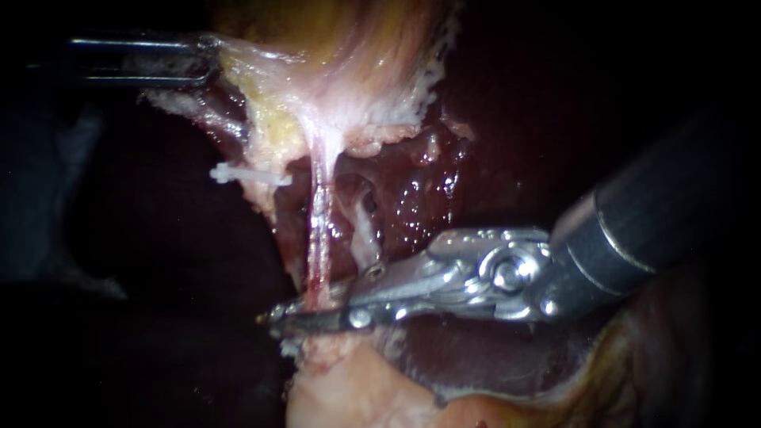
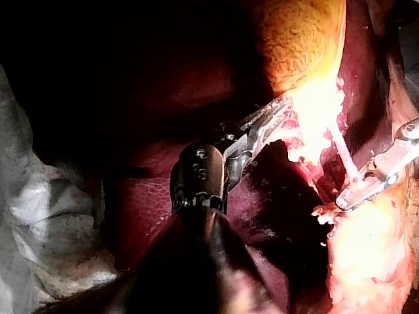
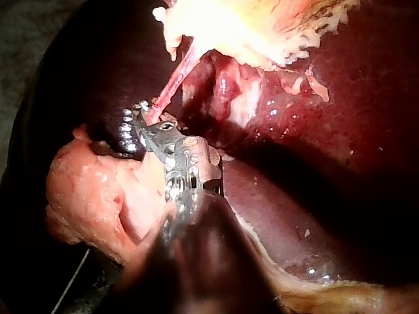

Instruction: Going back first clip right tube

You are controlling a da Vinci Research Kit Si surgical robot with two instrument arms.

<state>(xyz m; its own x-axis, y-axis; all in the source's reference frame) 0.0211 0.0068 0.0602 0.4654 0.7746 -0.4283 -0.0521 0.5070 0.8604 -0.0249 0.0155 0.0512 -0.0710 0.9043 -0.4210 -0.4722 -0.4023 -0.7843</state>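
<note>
A thin pink tube (image 1: 319,226) runs down from the pale gallbladder (image 1: 349,55) to fatty tissue (image 1: 341,380) below. My right instrument (image 1: 309,315) comes in from the right and lies across the tube's lower end, its jaws close together with the tube between them. The right wrist view shows the tube (image 3: 171,82) entering the jaws (image 3: 145,123). A white clip (image 1: 242,175) sits on a strand to the left of the tube. At the upper left, my left instrument (image 1: 204,62) is shut on the gallbladder's edge and holds it up; it also shows in the left wrist view (image 2: 278,111).
Dark red liver (image 1: 491,158) lies behind and to the right of the tubes. A second whitish strand (image 1: 365,230) runs just right of the pink tube. A pale fatty lump (image 3: 98,196) lies beside my right instrument's wrist.
</note>
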